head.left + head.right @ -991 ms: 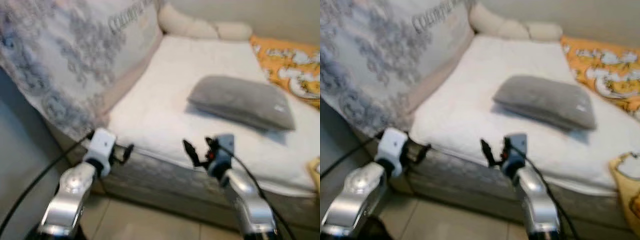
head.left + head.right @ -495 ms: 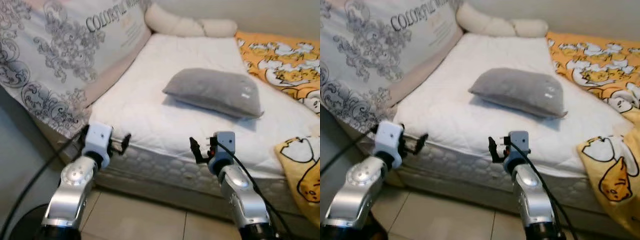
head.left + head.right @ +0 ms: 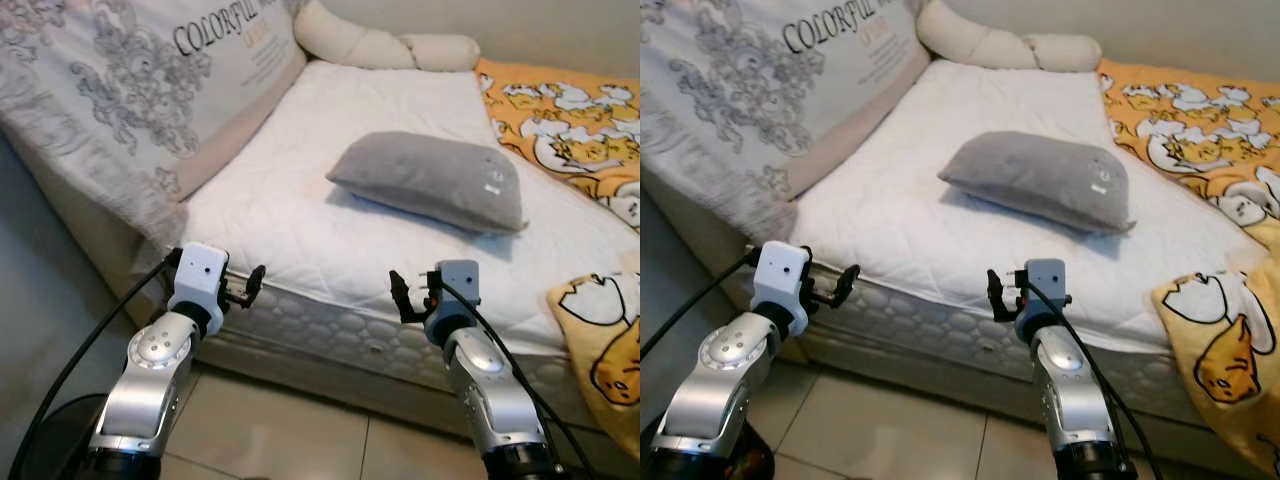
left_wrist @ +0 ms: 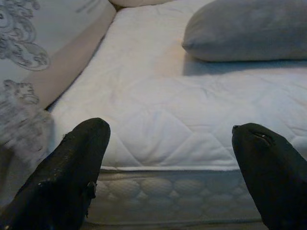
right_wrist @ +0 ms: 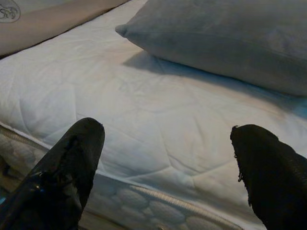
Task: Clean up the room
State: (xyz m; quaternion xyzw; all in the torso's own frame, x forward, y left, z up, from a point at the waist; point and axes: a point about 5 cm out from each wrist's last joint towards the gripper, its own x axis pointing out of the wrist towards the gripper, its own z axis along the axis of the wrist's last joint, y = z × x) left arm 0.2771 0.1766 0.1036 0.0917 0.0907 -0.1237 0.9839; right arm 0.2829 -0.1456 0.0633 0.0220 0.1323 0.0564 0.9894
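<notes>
I see a bed with a white quilted mattress (image 3: 300,215), its side panel grey with a hexagon stitch, standing on a pale tiled floor (image 3: 280,440). A grey pillow (image 3: 430,180) lies flat near the middle of the mattress. A cream bolster (image 3: 385,45) runs along the far end. An orange cartoon-print blanket (image 3: 570,110) covers the right part and hangs over the near right edge. A large printed grey-and-white cushion (image 3: 130,80) leans along the left edge, touching the mattress.
</notes>
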